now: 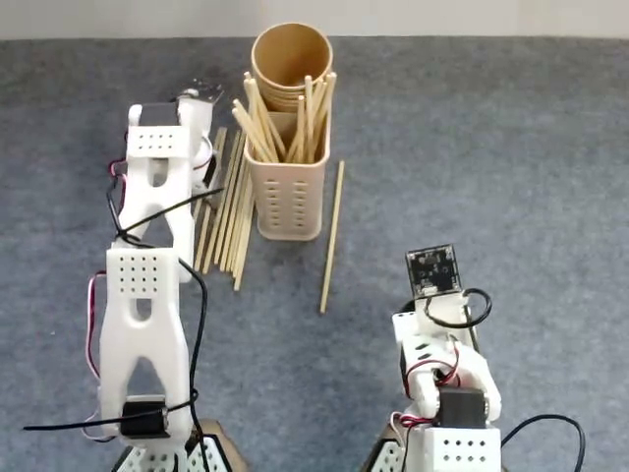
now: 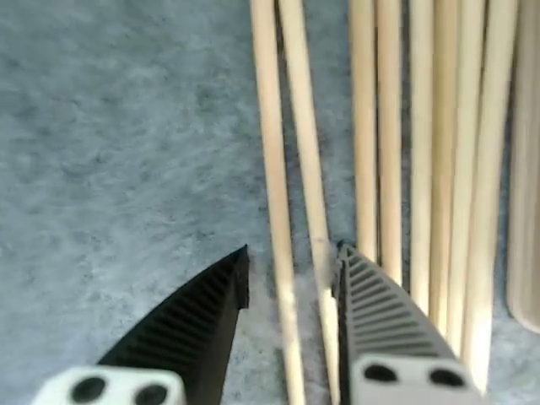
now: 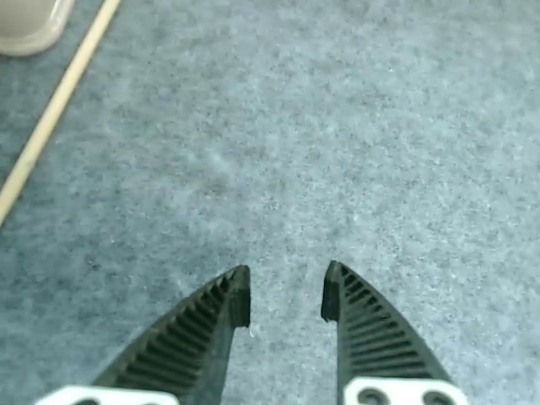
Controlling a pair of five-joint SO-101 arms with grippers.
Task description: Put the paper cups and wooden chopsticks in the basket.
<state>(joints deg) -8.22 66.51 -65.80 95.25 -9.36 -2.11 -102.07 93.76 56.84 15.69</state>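
Paper cups: a nested stack of tan cups [image 1: 291, 59] stands upright close to the surface's far edge, about midway along it, at the far end of the basket (whether it sits inside or just behind the far wall I cannot tell).
Basket: a beige, perforated, upright container [image 1: 285, 202], directly on the near side of the cups.
Chopsticks in basket: a bundle [image 1: 263, 128] stands on end in the basket, fanned out, with several tips leaning over the cups' rim.
Loose chopsticks: a row of them [image 1: 228, 211] lies flat on the surface just beside the basket's left wall, running roughly from the near edge towards the far edge, between the basket and the left arm.
Single chopstick: one stick [image 1: 332, 236] lies alone just to the right of the basket, in the same direction, with its near tip pointing towards the gap between the arms.
Left gripper: low over the loose row, jaws spread [image 2: 291, 261], with two sticks of the row passing between them. One of those sticks lies just beside the ridged finger, and neither is pinched.
Left arm: stretched [image 1: 147, 295] from the near-left corner towards the far edge, alongside the row.
Right gripper: jaws a little apart [image 3: 285, 295], gripping nothing, above bare surface.
Right arm: folded [image 1: 442, 383] at the near edge, right of the middle, well apart from the basket.
Surface: grey, carpet-like cover [image 1: 491, 147].
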